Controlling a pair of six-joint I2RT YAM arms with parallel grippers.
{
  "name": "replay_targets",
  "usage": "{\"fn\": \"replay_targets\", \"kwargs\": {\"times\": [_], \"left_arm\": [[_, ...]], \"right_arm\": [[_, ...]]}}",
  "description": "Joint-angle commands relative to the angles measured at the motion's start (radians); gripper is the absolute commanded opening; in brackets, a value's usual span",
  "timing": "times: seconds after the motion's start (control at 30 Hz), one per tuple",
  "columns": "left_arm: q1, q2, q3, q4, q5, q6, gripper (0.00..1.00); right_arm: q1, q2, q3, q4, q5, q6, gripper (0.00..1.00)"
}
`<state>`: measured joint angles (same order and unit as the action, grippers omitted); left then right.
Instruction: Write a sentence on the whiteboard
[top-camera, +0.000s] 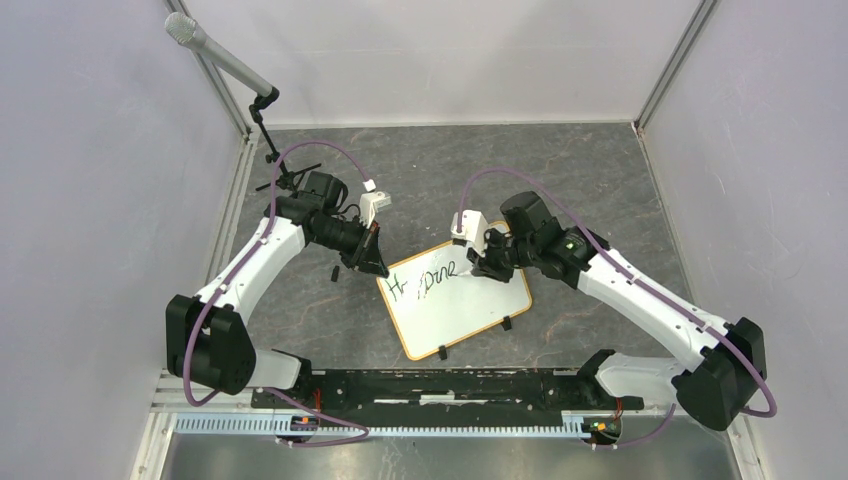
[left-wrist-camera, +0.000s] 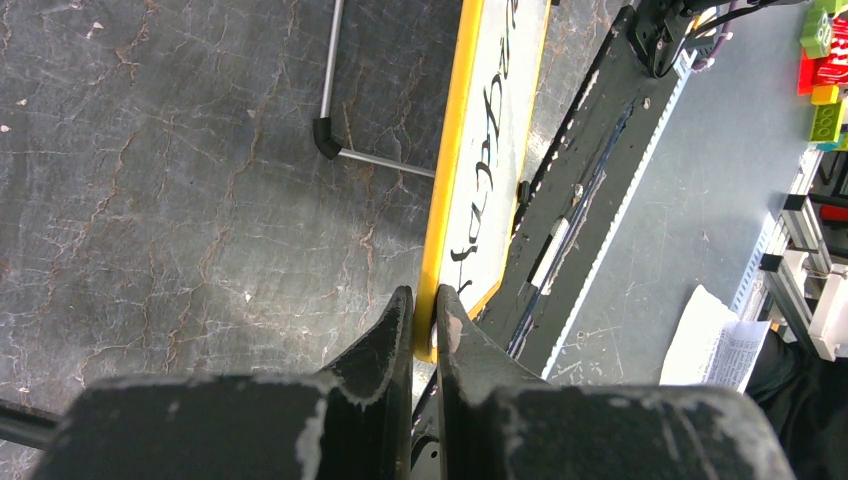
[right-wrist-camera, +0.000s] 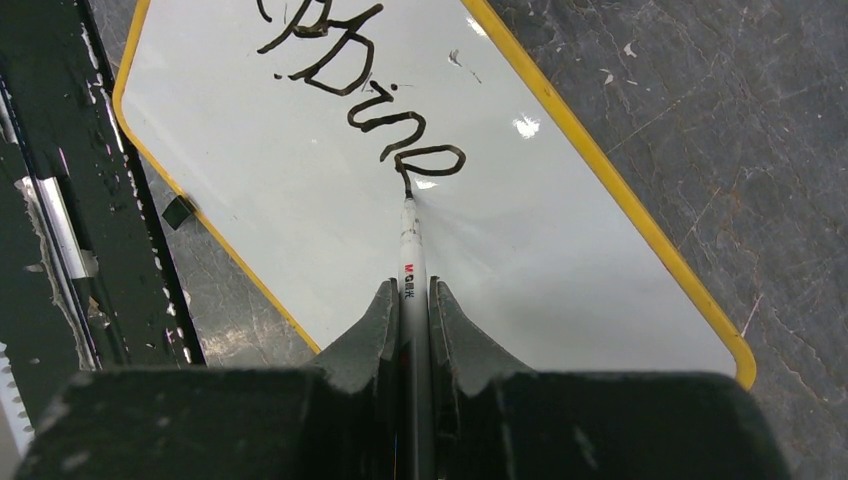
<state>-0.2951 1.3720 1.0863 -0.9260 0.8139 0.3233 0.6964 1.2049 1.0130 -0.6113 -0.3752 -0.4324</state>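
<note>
1 grey microphone (top-camera: 215, 48) is leaning on a thin black stand (top-camera: 272, 150) at my far left corner. Grey marbled tabletop (top-camera: 420, 165) is lying under everything. 1 black rail (top-camera: 440, 388) is running along my near edge. Beyond it, coloured blocks (left-wrist-camera: 823, 70) are sitting stacked and printed paper (left-wrist-camera: 715, 340) is lying flat.

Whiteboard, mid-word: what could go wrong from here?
1. The left gripper pinches only the frame near one corner of the whiteboard. Pen pressure could pivot the board and skew the writing.
2. The marker is a thin barrel clamped in the right gripper, with its tip on the board. It may slip or tilt in the jaws and break the stroke.
</note>
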Motion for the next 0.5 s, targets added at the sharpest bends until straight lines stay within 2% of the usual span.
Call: {"fn": "replay_targets", "kwargs": {"times": [0.0, 0.47], "left_arm": [[-0.033, 0.019, -0.017, -0.027, -0.038, 0.003, 0.02], [-0.038, 0.020, -0.014, -0.027, -0.039, 0.002, 0.02]], "right_arm": [[-0.008, -0.022, 0.051, -0.014, 0.019, -0.014, 0.00], [-0.094, -0.058, 0.032, 0.037, -0.036, 0.025, 0.00]]}}
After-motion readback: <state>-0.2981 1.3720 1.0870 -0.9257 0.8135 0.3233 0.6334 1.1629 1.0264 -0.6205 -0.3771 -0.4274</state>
